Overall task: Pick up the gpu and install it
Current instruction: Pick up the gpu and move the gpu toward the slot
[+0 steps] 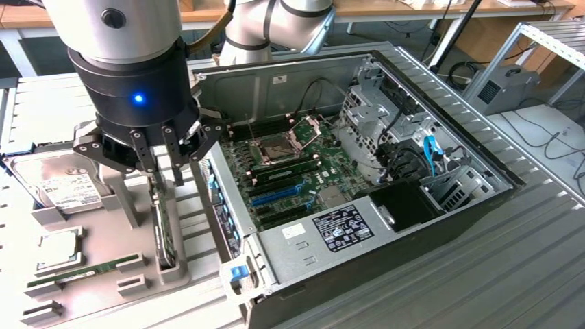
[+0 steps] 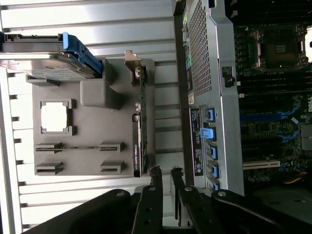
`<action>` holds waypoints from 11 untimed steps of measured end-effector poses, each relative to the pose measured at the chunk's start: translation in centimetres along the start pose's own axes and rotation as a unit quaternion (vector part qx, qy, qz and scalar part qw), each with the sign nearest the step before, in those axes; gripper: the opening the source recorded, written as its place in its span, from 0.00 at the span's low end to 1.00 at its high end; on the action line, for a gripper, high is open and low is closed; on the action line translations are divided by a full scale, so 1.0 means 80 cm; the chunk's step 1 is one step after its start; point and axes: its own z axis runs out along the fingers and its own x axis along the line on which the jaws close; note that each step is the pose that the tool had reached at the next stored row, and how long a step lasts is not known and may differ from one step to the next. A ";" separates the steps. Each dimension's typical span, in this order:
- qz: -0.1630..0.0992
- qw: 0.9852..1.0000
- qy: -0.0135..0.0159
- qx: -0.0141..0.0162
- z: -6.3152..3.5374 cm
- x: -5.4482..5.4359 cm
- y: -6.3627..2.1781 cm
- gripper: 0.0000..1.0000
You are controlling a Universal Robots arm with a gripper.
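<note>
Around: hard drive [image 1: 62, 188], memory stick [image 1: 87, 269] in grey holder [image 1: 114, 202]; open PC case [image 1: 265, 86] alongside.
gpu [image 1: 166, 236]: on edge in holder slot, exterior view's lower left.
Jaws: slightly parted, empty, above gpu.

table [image 1: 521, 274]: ribbed grey metal | computer case [image 1: 384, 274]: open, lying on its side on table | motherboard [image 1: 306, 168]: inside case, CPU socket [image 1: 274, 147] near middle, blue slots [image 1: 274, 195], power supply [image 1: 336, 229] alongside | grey holder [image 1: 109, 226]: beside case, exterior view's left | hard drive [image 1: 59, 186]: silver, white label, in holder | processor chip [image 1: 57, 250]: flat in recess | memory stick [image 1: 87, 269]: green, in slots
</note>
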 end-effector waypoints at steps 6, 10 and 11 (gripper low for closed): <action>0.000 1.000 0.000 0.000 0.000 0.000 0.000 0.42; 0.000 1.000 0.000 0.000 0.000 0.000 0.000 0.42; 0.000 1.000 0.000 0.000 0.001 0.000 0.000 0.42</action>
